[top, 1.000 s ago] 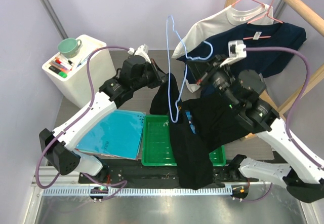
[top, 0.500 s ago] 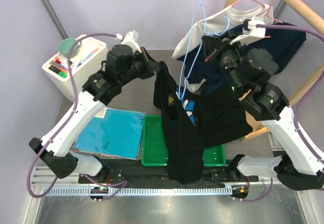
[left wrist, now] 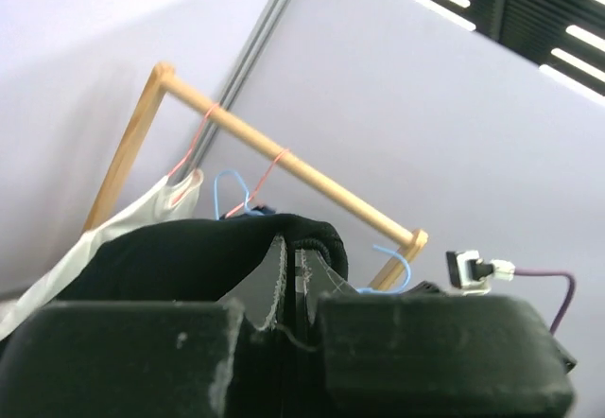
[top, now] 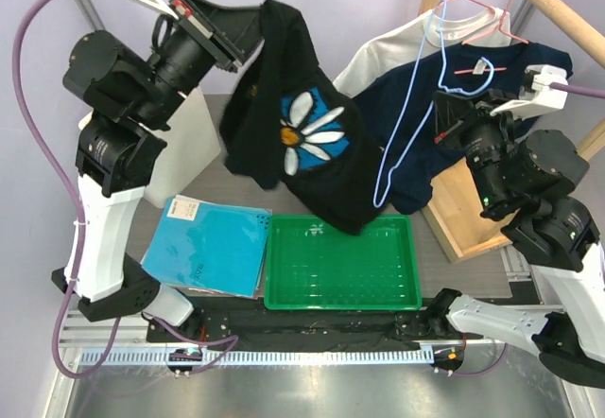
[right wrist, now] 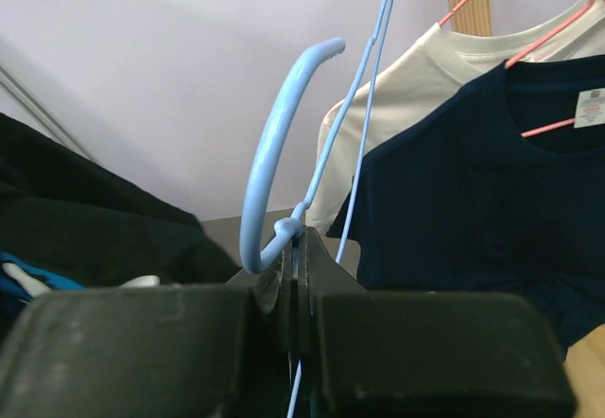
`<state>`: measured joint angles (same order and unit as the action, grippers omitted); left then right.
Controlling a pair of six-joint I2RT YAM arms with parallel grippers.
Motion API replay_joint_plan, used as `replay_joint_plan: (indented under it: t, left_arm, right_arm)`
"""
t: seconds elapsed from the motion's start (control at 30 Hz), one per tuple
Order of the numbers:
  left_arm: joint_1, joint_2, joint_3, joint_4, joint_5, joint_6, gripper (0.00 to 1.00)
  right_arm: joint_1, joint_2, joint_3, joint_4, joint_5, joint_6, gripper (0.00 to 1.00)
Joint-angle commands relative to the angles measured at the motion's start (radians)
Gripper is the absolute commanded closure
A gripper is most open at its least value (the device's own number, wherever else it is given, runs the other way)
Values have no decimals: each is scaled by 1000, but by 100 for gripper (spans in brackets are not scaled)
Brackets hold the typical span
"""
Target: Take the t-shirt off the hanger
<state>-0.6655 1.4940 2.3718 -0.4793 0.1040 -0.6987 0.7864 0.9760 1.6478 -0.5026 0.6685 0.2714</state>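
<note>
left gripper (left wrist: 291,290) pinched shut on t-shirt (top: 312,139) edge, upper left | shirt drapes slantwise toward centre | right gripper (right wrist: 295,248) clamped on hanger (right wrist: 265,144), hook upward

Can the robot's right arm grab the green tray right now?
Probably not yet. The green tray lies mostly uncovered, but the right end effector is shut on the blue hanger, so it has no free grip.
</note>
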Motion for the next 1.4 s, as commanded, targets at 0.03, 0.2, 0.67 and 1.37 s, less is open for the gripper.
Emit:
replay_joint_plan:
  t: [0.03,0.2,0.67,1.37]
  left_arm:
    - [20,48,76,203,74,-48,100]
    - [20,84,76,232,146,-131,100]
    - [20,40,-46,386,286,-311,100]
    - [17,-325,-920,479,277,-348,100]
  right_arm:
    - [5,-36,-25,-8,45,-3,99]
    - [5,-54,-39,-17,51,-9,99]
    - [5,-82,-65,-25,17,14,99]
    - [5,-96,-91,-22,-4,38,99]
